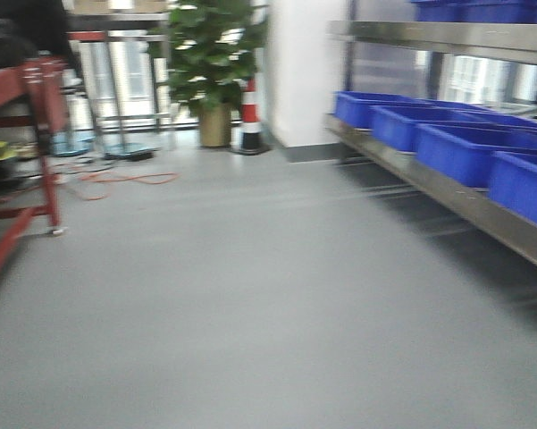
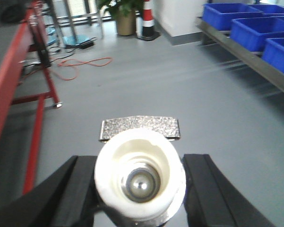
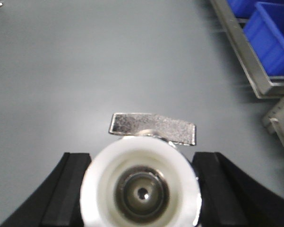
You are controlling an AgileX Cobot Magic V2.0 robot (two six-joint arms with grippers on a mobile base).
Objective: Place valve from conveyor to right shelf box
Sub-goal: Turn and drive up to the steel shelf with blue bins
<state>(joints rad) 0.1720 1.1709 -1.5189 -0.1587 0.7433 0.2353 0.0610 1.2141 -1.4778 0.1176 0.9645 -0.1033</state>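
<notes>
Left claw closed on a valve, white cap toward the camera, black fingers against its sides. Right claw likewise clamps a second valve. Both hang above grey floor, left of the shelf bearing blue boxes; the red-framed conveyor stands farther left.

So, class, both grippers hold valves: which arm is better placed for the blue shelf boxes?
Right, probably: the right gripper, shut on a valve, has a blue box close beside; from the left gripper the boxes lie farther off.
</notes>
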